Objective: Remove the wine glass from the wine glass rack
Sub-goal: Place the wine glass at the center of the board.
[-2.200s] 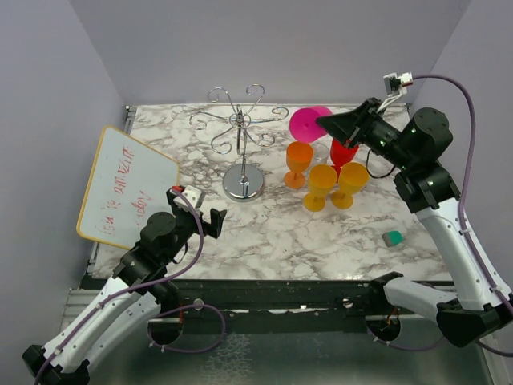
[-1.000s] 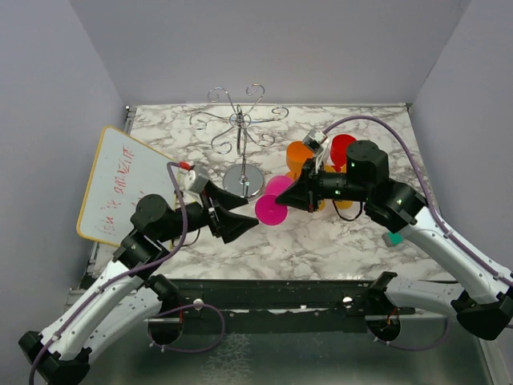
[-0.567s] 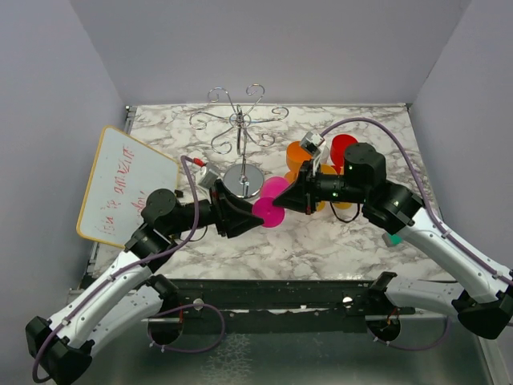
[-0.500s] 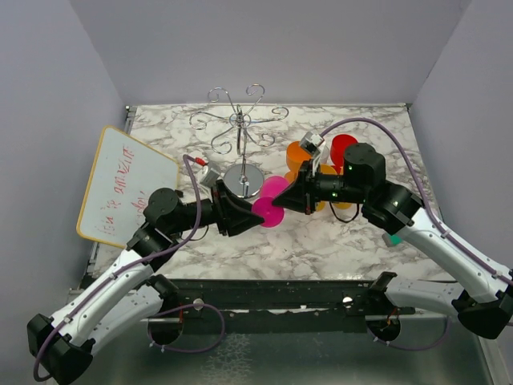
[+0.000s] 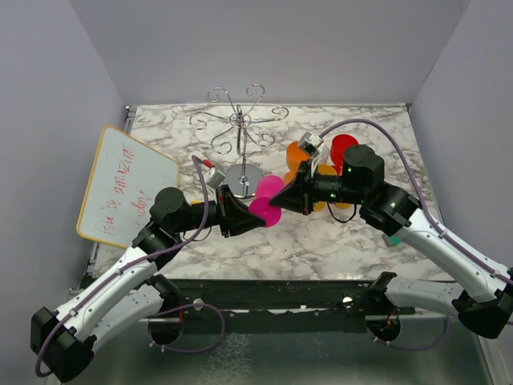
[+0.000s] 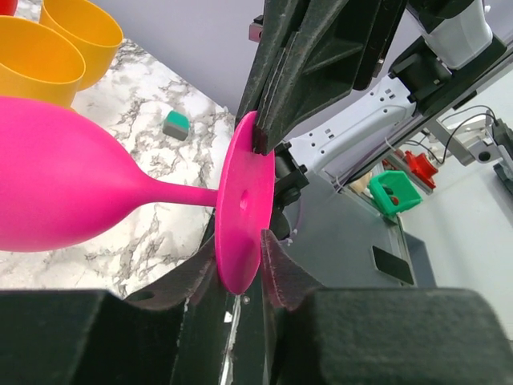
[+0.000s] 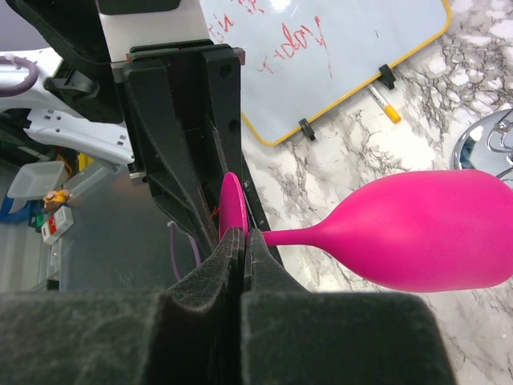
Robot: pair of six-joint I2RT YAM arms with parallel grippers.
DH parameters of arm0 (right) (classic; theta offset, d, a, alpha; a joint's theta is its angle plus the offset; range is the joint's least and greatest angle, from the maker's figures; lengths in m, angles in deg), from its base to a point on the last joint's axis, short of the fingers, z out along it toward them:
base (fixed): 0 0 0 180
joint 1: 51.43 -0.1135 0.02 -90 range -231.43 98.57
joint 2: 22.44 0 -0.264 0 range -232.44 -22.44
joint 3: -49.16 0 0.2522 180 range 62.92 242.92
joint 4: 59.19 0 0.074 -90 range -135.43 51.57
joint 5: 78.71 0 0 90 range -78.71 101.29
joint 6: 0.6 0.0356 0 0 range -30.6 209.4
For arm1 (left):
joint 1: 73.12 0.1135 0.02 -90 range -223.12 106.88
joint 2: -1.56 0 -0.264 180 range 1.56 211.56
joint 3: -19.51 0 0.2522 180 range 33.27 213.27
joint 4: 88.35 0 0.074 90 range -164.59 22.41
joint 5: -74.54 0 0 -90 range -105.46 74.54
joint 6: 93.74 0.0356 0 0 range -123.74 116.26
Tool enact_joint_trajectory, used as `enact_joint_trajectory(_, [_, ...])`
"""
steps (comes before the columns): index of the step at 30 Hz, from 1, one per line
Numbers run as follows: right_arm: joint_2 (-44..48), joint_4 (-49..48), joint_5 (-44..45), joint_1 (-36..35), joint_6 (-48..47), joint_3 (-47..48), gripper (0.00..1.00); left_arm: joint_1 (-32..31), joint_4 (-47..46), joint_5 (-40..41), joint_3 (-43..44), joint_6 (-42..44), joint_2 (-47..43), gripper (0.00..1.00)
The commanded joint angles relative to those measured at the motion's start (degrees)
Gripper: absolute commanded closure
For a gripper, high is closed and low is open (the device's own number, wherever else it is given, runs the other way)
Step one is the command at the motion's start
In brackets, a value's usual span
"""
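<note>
my right gripper [image 7: 243, 235] pinches the wine glass [image 7: 425, 233] foot. my left gripper [image 6: 239, 263] straddles it narrowly, grip unclear. rack [image 5: 240, 148] at eleven o'clock.

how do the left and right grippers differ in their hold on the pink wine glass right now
The right gripper has its jaws pinched shut on the rim of the wine glass foot. The left gripper has its jaws apart, flanking the opposite edge of the foot with a gap showing. The right gripper reaches in from the right, the left gripper from the left. Both are at the foot, and neither touches the bowl.
</note>
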Motion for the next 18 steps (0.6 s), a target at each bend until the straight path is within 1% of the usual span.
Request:
enact_joint_trajectory(1, [0.05,-3.06,-1.1,-0.61,-0.33,-0.65,0.99,-0.43,-2.63,-0.41,-0.69,-1.21,-0.29,0.78])
enact_joint_trajectory(5, [0.02,-3.56,-1.6,-0.85,-0.33,-0.7,0.99,-0.82,-2.84,-1.01,-0.81,-1.42,0.76,0.82])
enact_joint_trajectory(8, [-0.22,-3.7,-2.21,-1.12,-0.33,-0.82,0.99,-1.18,-3.15,-1.2,-0.81,-1.09,1.01,0.87])
enact_joint_trajectory(10, [-0.41,-3.68,-2.36,-1.2,-0.33,-0.99,0.99,-1.51,-3.33,-1.25,-0.77,-0.94,1.26,0.97])
enact_joint_trajectory(11, [-0.36,-3.67,-2.37,-1.23,-0.33,-1.1,0.99,-1.72,-3.38,-1.35,-0.68,-0.76,1.4,1.0])
enact_joint_trajectory(15, [-0.29,-3.53,-2.23,-1.35,-0.41,-1.51,0.98,-2.77,-3.38,-2.08,-0.85,0.42,1.78,1.0])
enact_joint_trajectory(17, [-0.2,-2.93,-1.83,-1.35,-0.48,-1.41,0.93,-3.12,-3.38,-2.71,-0.97,1.04,1.85,1.0])
enact_joint_trajectory(18, [-0.17,-2.39,-1.53,-1.38,-0.56,-1.25,0.88,-3.23,-3.38,-2.84,-1.08,1.38,1.82,1.0])
